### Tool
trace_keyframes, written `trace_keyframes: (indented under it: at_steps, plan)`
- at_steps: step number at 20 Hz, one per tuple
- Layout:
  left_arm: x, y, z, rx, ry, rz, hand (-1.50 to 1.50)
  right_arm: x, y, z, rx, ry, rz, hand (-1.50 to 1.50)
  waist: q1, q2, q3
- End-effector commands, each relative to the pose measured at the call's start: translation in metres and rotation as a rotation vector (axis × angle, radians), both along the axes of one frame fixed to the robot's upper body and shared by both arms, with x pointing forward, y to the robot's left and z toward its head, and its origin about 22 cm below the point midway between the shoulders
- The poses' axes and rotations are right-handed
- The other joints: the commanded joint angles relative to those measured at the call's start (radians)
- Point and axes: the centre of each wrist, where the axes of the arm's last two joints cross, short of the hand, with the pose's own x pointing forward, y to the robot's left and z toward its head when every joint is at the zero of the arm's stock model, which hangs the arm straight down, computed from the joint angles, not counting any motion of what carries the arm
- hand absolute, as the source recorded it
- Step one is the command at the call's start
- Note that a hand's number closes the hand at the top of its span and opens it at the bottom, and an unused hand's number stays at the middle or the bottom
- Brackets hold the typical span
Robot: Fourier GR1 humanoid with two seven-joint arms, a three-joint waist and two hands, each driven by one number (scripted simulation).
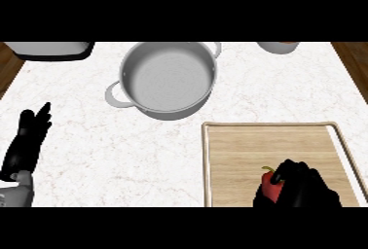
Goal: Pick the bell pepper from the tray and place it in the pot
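right hand (pixel 305 187) of mine sat low on the wooden tray (pixel 287 136), near the view's bottom edge, and its black fingers were curled round the red bell pepper (pixel 270 188). from the head view i could see only the pepper's left side and its small curved stem poking out beside the fingers; the rest was hidden under the hand. whether the pepper was resting on the tray's wood or already lifted off it, i could not tell. the tray lay on the right side of the white marbled tabletop (pixel 108 146), its pale raised rim running along the top and left edges.

my left hand (pixel 27 141) showed at the view's left edge, fingers straight and apart, pointing up the tabletop, holding nothing and well apart from everything else.

up the tabletop from the tray, near the middle, stood the grey pot (pixel 169 78), upright, its mouth wide open to me, with one looped handle at its lower left and another just visible at its upper right. the pot and the tray were near each other but not touching.

along the far edge i saw a white-and-dark appliance (pixel 50 49) at the left corner, cut off by the view, and a small white vessel (pixel 277 46) at the right, also cut off.
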Motion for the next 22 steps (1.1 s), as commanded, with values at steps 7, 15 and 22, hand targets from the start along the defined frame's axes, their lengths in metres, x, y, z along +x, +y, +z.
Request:
trace_keyframes:
  at_steps: [7,15,22]
  plan:
    - [0.007,0.003,0.004,-0.001,-0.003,-0.028,0.0,-0.019,0.071,0.084,-0.091,-0.48,0.037,1.5,0.022,0.003,0.001]
    - [0.01,-0.016,-0.001,0.01,-0.021,-0.074,0.0,0.033,0.087,0.12,-0.091,-0.452,0.091,1.5,0.061,0.012,0.0]
    - [0.027,-0.023,0.01,-0.008,-0.023,-0.083,0.0,0.081,0.093,0.153,-0.004,-0.377,0.083,1.5,0.08,0.016,0.0]
